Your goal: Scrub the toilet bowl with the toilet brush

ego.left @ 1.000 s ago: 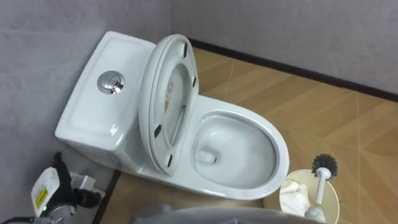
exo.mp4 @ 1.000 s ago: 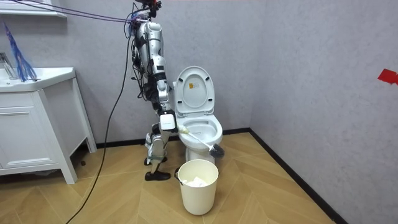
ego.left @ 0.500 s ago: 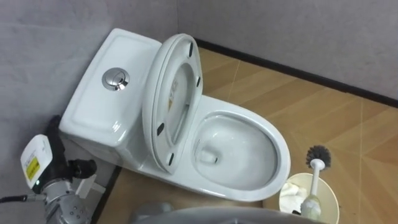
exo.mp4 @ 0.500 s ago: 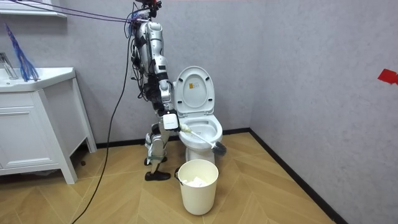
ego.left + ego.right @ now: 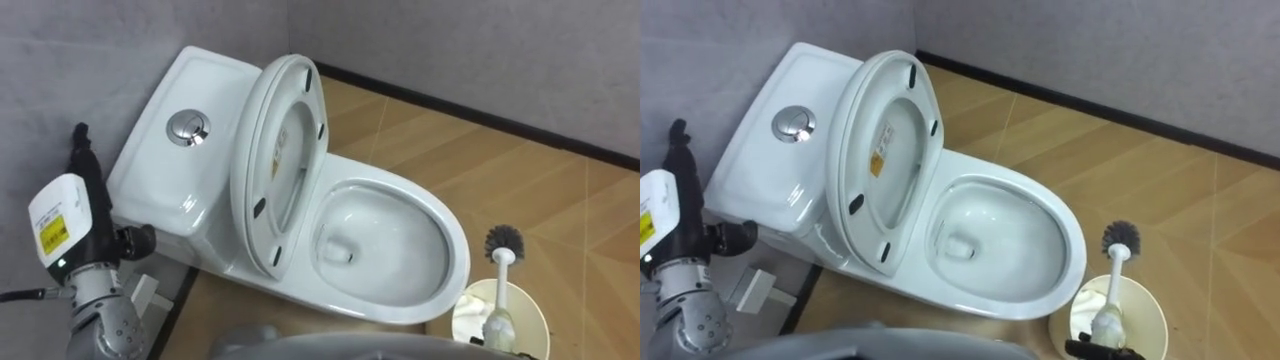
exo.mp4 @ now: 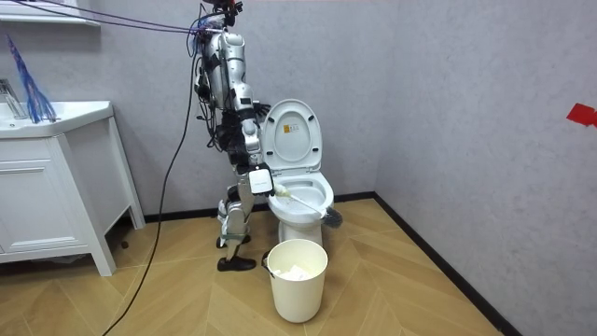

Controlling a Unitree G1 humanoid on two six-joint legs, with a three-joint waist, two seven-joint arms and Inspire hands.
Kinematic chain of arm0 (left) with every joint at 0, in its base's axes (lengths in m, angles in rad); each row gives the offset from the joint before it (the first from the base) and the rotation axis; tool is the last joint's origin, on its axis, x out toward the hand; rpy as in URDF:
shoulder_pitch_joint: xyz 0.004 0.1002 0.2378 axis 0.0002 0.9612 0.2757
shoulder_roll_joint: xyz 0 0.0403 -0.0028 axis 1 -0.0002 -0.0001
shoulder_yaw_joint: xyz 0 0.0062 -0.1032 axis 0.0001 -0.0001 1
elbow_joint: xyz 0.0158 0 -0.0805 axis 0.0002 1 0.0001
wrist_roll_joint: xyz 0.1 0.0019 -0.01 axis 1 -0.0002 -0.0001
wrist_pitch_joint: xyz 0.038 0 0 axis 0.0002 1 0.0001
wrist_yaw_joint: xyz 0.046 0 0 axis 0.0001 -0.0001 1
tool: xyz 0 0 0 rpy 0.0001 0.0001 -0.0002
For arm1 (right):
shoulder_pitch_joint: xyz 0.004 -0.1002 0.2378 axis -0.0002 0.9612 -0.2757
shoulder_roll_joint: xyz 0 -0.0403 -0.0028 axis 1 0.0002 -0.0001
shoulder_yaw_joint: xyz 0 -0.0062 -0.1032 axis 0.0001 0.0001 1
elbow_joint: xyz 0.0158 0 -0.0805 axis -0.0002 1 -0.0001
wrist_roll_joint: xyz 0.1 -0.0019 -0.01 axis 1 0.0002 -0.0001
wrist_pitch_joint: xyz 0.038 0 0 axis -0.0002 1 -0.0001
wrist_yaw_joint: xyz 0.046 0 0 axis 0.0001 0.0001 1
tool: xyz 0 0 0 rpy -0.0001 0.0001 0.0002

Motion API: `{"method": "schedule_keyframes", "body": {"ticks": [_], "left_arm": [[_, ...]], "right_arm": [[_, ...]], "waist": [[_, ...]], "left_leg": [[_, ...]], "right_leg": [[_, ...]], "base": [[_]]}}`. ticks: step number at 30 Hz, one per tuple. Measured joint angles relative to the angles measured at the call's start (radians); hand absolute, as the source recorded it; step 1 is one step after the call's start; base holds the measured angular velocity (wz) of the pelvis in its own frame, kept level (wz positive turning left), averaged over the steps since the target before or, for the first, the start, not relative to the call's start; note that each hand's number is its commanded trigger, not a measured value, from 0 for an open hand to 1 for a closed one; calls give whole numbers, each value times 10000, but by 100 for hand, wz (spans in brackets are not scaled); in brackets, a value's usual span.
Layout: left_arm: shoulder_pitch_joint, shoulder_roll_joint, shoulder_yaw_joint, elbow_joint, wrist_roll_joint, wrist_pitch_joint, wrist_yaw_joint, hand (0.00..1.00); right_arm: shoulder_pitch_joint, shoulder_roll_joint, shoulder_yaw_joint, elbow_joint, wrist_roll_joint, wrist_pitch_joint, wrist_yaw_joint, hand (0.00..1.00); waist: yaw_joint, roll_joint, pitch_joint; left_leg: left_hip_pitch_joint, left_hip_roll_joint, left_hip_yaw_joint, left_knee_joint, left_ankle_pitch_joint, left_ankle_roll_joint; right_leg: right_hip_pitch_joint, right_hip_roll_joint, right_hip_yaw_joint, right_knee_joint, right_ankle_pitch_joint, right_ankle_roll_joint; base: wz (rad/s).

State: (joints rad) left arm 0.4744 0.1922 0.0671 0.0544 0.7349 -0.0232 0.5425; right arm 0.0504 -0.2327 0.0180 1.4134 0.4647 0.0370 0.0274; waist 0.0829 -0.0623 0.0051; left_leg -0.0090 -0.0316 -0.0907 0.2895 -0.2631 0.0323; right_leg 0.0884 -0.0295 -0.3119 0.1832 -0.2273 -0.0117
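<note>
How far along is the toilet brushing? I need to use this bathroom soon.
Done: the seat is up and the toilet brush is in the right robot hand. In hand: the brush hangs outside the bowl, near the waste bin. Left: all scrubbing inside the bowl, it seems. The left robot hand is raised open beside the tank.

The tank [image 5: 190, 170] is sitting against the wall [image 5: 60, 60], with the bowl [image 5: 390, 215] lying to its right and the seat [image 5: 280, 160] standing upright between them. The brush [image 5: 503, 245] is hanging right of the bowl, seemingly over the bin [image 5: 535, 320]. A cabinet [image 6: 47, 205] is standing well apart at the room view's left.
</note>
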Motion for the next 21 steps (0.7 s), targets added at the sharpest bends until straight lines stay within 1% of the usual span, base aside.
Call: {"method": "schedule_keyframes", "body": {"ticks": [2, 3, 4, 8, 10, 11, 12, 14, 15, 16, 18, 21], "left_arm": [[-1, 97, -171, -11, 240, 0, -1, 0], [-16, 226, -318, -18, 252, 0, -3, 0], [-27, 281, -362, -19, 268, -1, -27, 0], [-58, 283, -514, -17, 292, -1, -67, 0], [-66, 281, -555, -14, 266, -3, -111, 0], [-66, 282, -563, -14, 231, -3, -133, 0], [-65, 285, -614, 16, 235, -2, -155, 0], [-63, 301, -610, 58, 473, 0, -232, 0], [-58, 380, -638, 97, 703, -9, -303, 0], [-61, 457, -726, 174, 875, -10, -354, 0], [-59, 579, -888, 360, 947, -10, -485, 0], [-27, 617, -1094, 1080, 846, -61, -568, 0]], "right_arm": [[-13, -1, 55, 186, -34, -56, 85, 100], [-87, -1, 218, 221, -31, -57, 146, 100], [-78, -1, 327, 241, -39, -61, 240, 100], [-70, -1, 410, 240, -16, -127, 516, 100], [-98, -3, 407, 219, -14, -189, 635, 100], [-104, -3, 408, 206, -15, -200, 676, 100], [-105, -3, 385, 179, -90, -207, 777, 100], [-126, -9, 212, 120, -446, -196, 860, 100], [-152, -38, 86, 120, -650, -191, 874, 100], [-192, -72, 6, 127, -809, -180, 876, 100], [-252, -91, 8, 130, -887, -177, 867, 100], [-382, -96, 21, 127, -906, -178, 852, 100]], "waist": [[-13, 15, -6], [-9, 9, -9], [-21, 6, -8], [-58, 53, 6], [-72, 21, 13], [-73, 16, 15], [-78, 24, 0], [-93, -17, 10], [-89, -36, 7], [-90, -54, 20], [-78, -31, 11], [-26, 65, 23]], "left_leg": [[-8, -3, -19, 5, 12, 2], [-1, -5, -22, -21, 41, 3], [14, -6, -21, -53, 72, 5], [124, 3, 0, -133, 144, 25], [208, -3, 63, -395, 273, 44], [204, -2, 76, -461, 276, 43], [208, -4, 86, -530, 298, 40], [207, -7, 104, -615, 371, 34], [228, -7, 142, -720, 441, 39], [254, -6, 209, -775, 485, 34], [360, -4, 229, -848, 568, 18], [487, -6, 314, -939, 641, -12]], "right_leg": [[6, -13, -30, 0, 0, 0], [25, -21, -54, 0, 0, 1], [79, -31, -68, -1, 1, 2], [180, -33, -54, -166, 110, 19], [164, -48, 27, -167, 154, 30], [152, -47, 45, -167, 157, 29], [107, -49, 83, -163, 163, 23], [79, -56, 102, -158, 188, 14], [71, -69, 102, -149, 194, 8], [1, -73, 107, -144, 202, -4], [-3, -77, 122, -140, 210, -18], [40, -49, 251, -146, 223, -45]], "base": [[5], [4], [5], [0], [-8], [-8], [-7], [-4], [0], [0], [0], [-6]]}}
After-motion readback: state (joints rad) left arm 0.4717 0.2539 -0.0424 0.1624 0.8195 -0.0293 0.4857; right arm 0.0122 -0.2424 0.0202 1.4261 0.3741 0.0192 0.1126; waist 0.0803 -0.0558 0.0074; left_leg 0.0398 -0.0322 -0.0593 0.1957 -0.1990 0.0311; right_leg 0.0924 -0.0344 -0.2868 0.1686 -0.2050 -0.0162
